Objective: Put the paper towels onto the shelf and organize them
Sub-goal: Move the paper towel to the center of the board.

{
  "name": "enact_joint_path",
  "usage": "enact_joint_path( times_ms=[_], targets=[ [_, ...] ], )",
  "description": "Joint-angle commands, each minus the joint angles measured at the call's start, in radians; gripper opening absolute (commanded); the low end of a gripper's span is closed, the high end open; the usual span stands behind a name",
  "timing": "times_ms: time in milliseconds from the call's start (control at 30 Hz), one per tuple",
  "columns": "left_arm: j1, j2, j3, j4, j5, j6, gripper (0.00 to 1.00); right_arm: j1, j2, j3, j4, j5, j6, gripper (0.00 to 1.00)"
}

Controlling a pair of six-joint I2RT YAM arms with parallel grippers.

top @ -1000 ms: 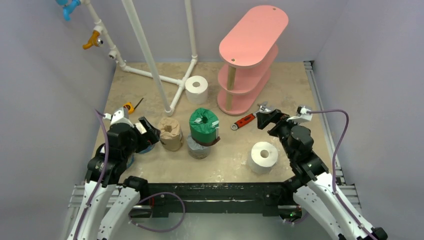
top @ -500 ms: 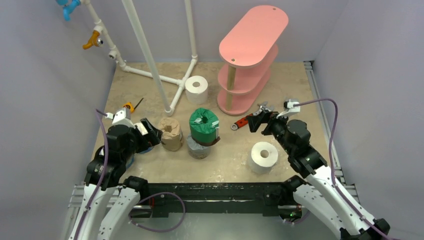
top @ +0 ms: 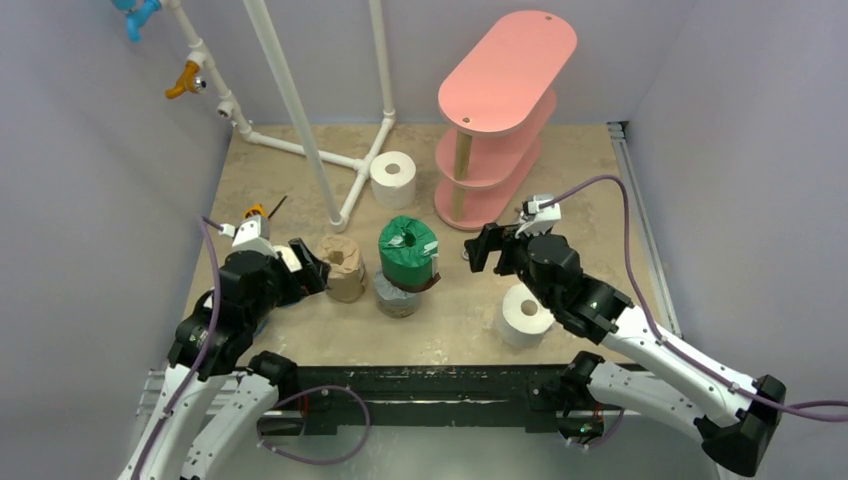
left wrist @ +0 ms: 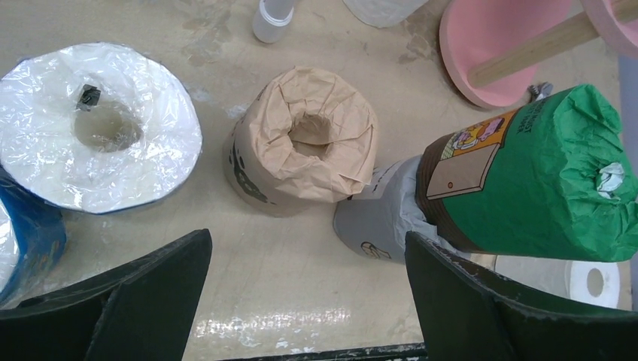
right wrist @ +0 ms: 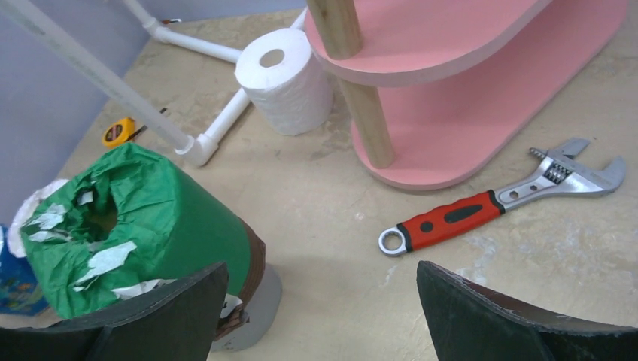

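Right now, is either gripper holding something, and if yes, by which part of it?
Nothing is held. The left gripper is open in front of the tan roll; the right gripper is open near the green-wrapped roll.

The shelf (top: pixel 507 70) is pink, its posts pale wood. The green-wrapped roll (top: pixel 408 252) carries a brown band and a cartoon label. The grey roll (top: pixel 396 297) and tan roll (top: pixel 341 266) show dark print. The far roll (top: pixel 393 178) is white. The wrench (right wrist: pixel 496 207) has a red-and-black handle and a silver head, and the tape measure (right wrist: pixel 119 131) is yellow.
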Motion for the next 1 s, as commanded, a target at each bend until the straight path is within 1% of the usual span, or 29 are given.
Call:
enact_joint_path(
  times_ms=[0, 67, 133, 167, 200, 233, 400, 500, 600, 667, 700, 833, 967],
  targets=[
    [-0.106, 0.036, 0.053, -0.037, -0.14, -0.017, 1.0, 0.017, 0.026, 0.07, -0.048, 0.15, 0.072, 0.99],
    [-0.187, 0.069, 0.084, -0.05, -0.215, -0.035, 1.0, 0.016, 0.023, 0.071, -0.061, 0.152, 0.135, 0.99],
    [-0.283, 0.105, 0.121, -0.07, -0.324, -0.063, 1.0, 0.016, 0.002, 0.053, -0.033, 0.103, 0.181, 0.99],
    [-0.33, 0.123, 0.141, -0.075, -0.368, -0.074, 1.0, 0.015, -0.012, 0.047, -0.039, 0.109, 0.21, 0.99],
    [-0.363, 0.131, 0.15, -0.075, -0.393, -0.085, 1.0, 0.015, -0.033, 0.043, -0.042, 0.117, 0.221, 0.99],
    [-0.381, 0.136, 0.155, -0.072, -0.403, -0.097, 1.0, 0.015, -0.05, 0.037, -0.034, 0.1, 0.195, 0.99],
    [-0.386, 0.137, 0.131, -0.038, -0.377, -0.117, 1.0, 0.015, -0.099, 0.034, -0.038, 0.053, 0.123, 0.99],
    [-0.387, 0.131, 0.112, -0.022, -0.349, -0.119, 1.0, 0.015, -0.074, 0.068, -0.074, 0.034, 0.09, 0.99],
    [-0.386, 0.104, 0.093, -0.007, -0.335, -0.117, 1.0, 0.014, -0.038, 0.111, -0.1, -0.027, 0.066, 0.99],
    [-0.386, 0.071, 0.08, -0.001, -0.337, -0.113, 1.0, 0.015, -0.026, 0.132, -0.124, -0.016, 0.073, 0.99],
    [-0.386, 0.056, 0.075, -0.001, -0.343, -0.112, 1.0, 0.015, -0.013, 0.149, -0.157, -0.017, 0.106, 0.99],
    [-0.386, 0.015, 0.054, -0.012, -0.366, -0.115, 1.0, 0.013, 0.053, 0.244, -0.405, 0.126, 0.233, 0.99],
    [-0.386, 0.009, 0.035, -0.018, -0.371, -0.127, 1.0, -0.008, 0.023, 0.269, -0.551, 0.142, 0.32, 0.99]
  ],
)
